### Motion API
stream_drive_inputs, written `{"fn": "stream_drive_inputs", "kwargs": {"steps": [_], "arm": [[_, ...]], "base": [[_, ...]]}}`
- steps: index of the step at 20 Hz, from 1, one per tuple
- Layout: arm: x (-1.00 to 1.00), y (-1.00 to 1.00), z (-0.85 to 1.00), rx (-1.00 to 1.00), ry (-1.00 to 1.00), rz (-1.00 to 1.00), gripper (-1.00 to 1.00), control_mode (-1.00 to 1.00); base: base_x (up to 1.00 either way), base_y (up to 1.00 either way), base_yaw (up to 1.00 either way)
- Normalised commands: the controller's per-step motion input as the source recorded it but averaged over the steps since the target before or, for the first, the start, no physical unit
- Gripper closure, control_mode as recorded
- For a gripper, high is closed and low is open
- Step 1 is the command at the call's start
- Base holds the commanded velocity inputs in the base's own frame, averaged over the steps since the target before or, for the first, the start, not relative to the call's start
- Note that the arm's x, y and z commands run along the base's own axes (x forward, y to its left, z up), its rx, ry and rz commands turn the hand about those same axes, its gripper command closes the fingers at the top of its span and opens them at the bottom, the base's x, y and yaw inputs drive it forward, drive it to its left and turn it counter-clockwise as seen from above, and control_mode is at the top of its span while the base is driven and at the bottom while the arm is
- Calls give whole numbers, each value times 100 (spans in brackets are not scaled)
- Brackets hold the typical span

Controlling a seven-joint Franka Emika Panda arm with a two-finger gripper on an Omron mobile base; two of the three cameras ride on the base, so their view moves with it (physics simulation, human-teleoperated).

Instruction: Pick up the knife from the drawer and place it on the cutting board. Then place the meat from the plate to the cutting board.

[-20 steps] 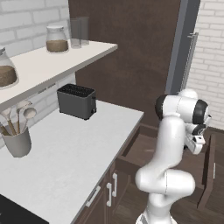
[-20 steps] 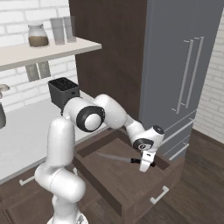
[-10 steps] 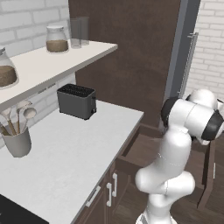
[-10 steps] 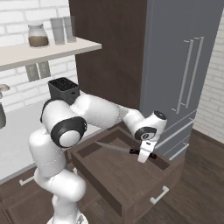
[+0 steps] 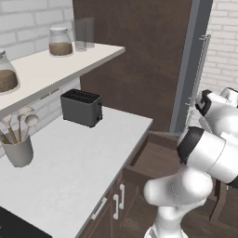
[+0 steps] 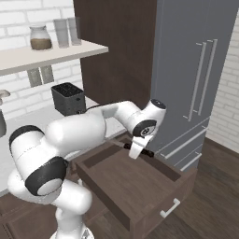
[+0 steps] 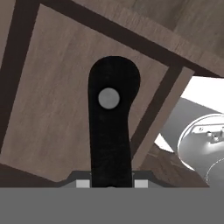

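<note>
Since a second ago the arm has lifted and swung: the gripper (image 6: 138, 150) sat low inside the drawer (image 6: 140, 186) then, and now hangs above the drawer's back edge, with the elbow swung out to the side of the open box, near the base. From where I sit, I read this as the first step partly done. The knife (image 7: 112, 124) is out of the drawer bed and clamped in the claw; in the hand view its black handle runs straight up from between the fingertips, with the drawer floor well below it. In the right base view I can make out a dark stub sticking out beside the fingers, near the drawer's rear wall, but I cannot see the blade clearly.

Left to do, as I judge it: carry the knife to the cutting board, set it down, then move the meat from the plate onto the board. The drawer stands pulled out.

Pose: the forearm reaches from the base across the drawer toward the grey fridge (image 6: 196, 79), wrist bent so the hand points down and slightly back toward the drawer. The toaster (image 5: 82, 107) stands on the counter (image 5: 79, 162), well apart from the drawer.
</note>
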Motion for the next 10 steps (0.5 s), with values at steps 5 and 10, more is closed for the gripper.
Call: {"fn": "stream_drive_inputs", "kwargs": {"steps": [5, 10], "arm": [[-8, 72, 50, -1, 0, -17, 100, -100], [-42, 68, 39, -4, -7, -6, 100, -100]], "base": [[0, 0, 0], [0, 0, 0]]}}
